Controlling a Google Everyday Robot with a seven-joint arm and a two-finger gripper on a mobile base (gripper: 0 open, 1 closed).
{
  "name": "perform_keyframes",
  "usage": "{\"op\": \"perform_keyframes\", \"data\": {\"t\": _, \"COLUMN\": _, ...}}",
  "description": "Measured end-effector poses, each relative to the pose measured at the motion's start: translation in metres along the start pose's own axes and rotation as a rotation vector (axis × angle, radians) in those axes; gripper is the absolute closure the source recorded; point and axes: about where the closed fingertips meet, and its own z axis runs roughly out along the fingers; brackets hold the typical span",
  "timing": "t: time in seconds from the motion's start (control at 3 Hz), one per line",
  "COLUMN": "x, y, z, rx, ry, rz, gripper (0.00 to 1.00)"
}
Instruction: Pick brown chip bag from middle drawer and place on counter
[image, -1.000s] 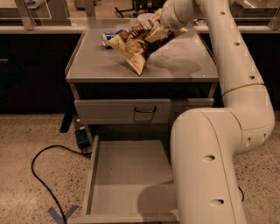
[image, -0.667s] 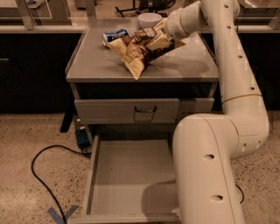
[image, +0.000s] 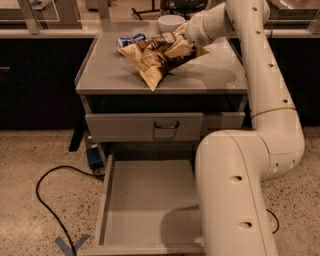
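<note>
The brown chip bag (image: 152, 57) lies tilted on the counter (image: 110, 70). Its lower tip touches the counter top near the front and its upper end is at my gripper. My gripper (image: 181, 46) is over the back middle of the counter, opening at the bag's upper right end. The middle drawer (image: 142, 200) stands pulled open below, with a bare floor. My arm hides its right side.
A dented blue soda can (image: 131, 40) lies behind the bag at the counter's back. A white bowl (image: 170, 22) stands at the back edge. A closed drawer front with a dark handle (image: 165, 125) is above the open drawer. A black cable (image: 42, 192) loops on the floor at left.
The gripper has moved slightly down with the bag. The bag's lower tip now rests on the counter.
</note>
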Motion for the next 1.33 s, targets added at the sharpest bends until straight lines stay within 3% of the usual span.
{"op": "perform_keyframes", "data": {"t": 0.67, "x": 0.0000, "y": 0.0000, "z": 0.0000, "rx": 0.000, "ry": 0.000, "rz": 0.000, "gripper": 0.13}}
{"op": "perform_keyframes", "data": {"t": 1.0, "x": 0.0000, "y": 0.0000, "z": 0.0001, "rx": 0.000, "ry": 0.000, "rz": 0.000, "gripper": 0.00}}
{"op": "perform_keyframes", "data": {"t": 1.33, "x": 0.0000, "y": 0.0000, "z": 0.0001, "rx": 0.000, "ry": 0.000, "rz": 0.000, "gripper": 0.00}}
